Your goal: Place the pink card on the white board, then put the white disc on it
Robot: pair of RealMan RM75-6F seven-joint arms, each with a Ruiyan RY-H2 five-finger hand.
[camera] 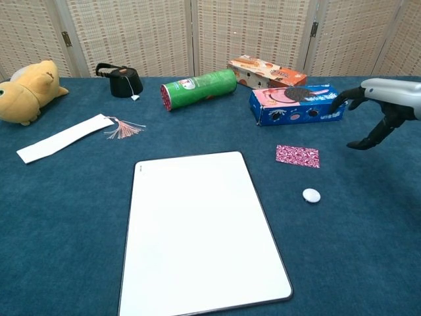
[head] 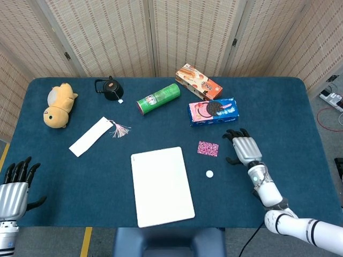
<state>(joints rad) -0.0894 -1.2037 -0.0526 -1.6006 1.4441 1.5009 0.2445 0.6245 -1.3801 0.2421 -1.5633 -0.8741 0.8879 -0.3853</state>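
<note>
The pink card [head: 208, 148] [camera: 297, 156] lies flat on the blue table, just right of the white board [head: 162, 186] [camera: 200, 230]. The small white disc [head: 209, 174] [camera: 311, 195] sits on the cloth a little nearer than the card. My right hand [head: 244, 148] [camera: 381, 108] hovers to the right of the card with fingers spread and nothing in it. At the table's front left corner my left hand [head: 15, 188] stays with fingers apart, holding nothing; only the head view shows it.
Behind the card stand a blue cookie box [head: 213, 111] [camera: 298, 104], an orange box [head: 198, 82], a green can [head: 158, 98] lying on its side, and a black teapot [head: 110, 89]. A plush toy [head: 58, 105] and a white bookmark with tassel [head: 91, 136] lie at the left.
</note>
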